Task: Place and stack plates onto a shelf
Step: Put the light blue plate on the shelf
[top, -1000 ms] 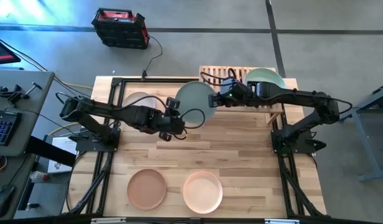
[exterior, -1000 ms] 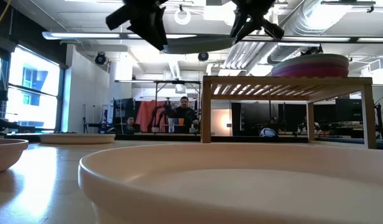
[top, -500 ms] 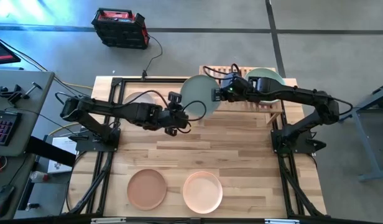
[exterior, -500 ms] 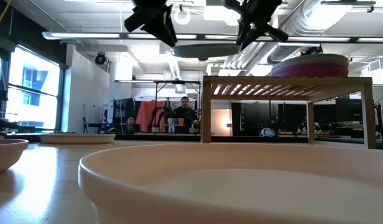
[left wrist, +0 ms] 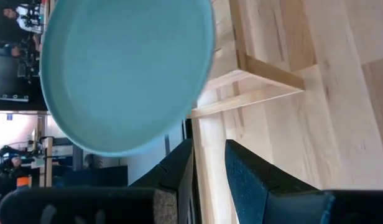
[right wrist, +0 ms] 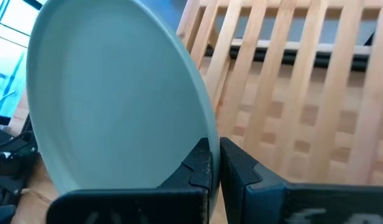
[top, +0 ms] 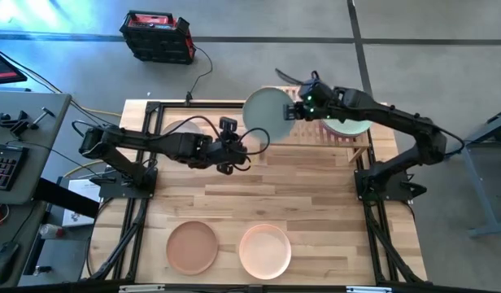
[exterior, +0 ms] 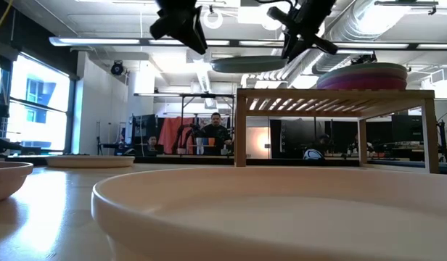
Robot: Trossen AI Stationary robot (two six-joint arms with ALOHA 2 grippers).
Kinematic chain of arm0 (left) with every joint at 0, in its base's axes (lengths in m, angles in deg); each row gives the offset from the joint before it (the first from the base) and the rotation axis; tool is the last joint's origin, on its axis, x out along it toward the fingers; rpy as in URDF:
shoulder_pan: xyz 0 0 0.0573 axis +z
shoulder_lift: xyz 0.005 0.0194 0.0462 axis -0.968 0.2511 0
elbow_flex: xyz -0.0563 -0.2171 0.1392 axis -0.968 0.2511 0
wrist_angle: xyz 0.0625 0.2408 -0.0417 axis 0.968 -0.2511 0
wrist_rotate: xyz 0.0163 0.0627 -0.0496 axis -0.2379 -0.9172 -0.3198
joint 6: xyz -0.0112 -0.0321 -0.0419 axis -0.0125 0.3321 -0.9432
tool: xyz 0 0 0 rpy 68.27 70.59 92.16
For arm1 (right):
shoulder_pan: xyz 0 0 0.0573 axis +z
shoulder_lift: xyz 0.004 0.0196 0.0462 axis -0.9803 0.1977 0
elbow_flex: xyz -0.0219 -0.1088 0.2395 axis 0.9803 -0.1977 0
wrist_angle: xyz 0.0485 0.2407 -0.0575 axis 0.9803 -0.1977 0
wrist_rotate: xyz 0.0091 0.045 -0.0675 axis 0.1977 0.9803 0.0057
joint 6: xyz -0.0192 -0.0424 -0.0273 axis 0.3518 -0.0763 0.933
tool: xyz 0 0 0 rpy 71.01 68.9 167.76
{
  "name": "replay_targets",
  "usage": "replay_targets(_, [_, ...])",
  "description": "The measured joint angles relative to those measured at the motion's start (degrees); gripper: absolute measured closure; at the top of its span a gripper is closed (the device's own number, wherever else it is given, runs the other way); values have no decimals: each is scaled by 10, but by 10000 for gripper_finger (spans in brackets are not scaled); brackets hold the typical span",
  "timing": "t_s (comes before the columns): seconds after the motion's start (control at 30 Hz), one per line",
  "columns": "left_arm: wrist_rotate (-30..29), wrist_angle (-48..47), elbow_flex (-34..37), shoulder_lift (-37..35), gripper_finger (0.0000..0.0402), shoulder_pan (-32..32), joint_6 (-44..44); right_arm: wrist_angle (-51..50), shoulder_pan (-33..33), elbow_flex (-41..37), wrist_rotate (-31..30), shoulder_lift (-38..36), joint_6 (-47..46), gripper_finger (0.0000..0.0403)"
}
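Observation:
A sage plate (top: 265, 111) hangs in the air over the left half of the shelf (top: 315, 134), level in the low view (exterior: 249, 64). My right gripper (top: 289, 112) is shut on its rim. My left gripper (left wrist: 209, 163) is open and holds nothing. It stands just off the plate's near edge, above the table (top: 252, 145). On the shelf's right half rests a stack of plates (exterior: 365, 75) with a green one on top (top: 354, 124). My right gripper pinches the sage plate's rim (right wrist: 210, 134) between its two fingers, on the side of the plate toward the table's right edge. The fingers slant down from the right. The plate is lifted clear of the shelf and lies about level.
A beige plate (top: 184, 130) lies at the table's far left, partly under my left arm. A tan plate (top: 192, 247) and a cream plate (top: 265, 250) lie near the front edge. The slats of the shelf's left half (right wrist: 285, 93) are bare.
My right gripper has carried the sage plate toward the table's far edge and a little right, from over the table to over the shelf's left half, away from my left gripper. The plate has stayed level. My left gripper has tipped a little.

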Motion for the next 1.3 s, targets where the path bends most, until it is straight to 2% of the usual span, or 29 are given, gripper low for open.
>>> replay_targets(0.37, [3, 0, 0, 0, 319, 24, -54, -15, -124, 0, 123, -16, 164, 403])
replay_targets(0.67, [5, -1, -1, 0, 319, 54, -83, -27, -197, 0, 212, -10, 282, 403])
replay_targets(0.9, [5, 0, -1, 0, 319, 74, -84, -55, -208, 0, 216, 16, 321, 403])
replay_targets(1.3, [19, 0, -1, 0, 319, 100, -112, -75, -208, 0, 203, 37, 310, 403])
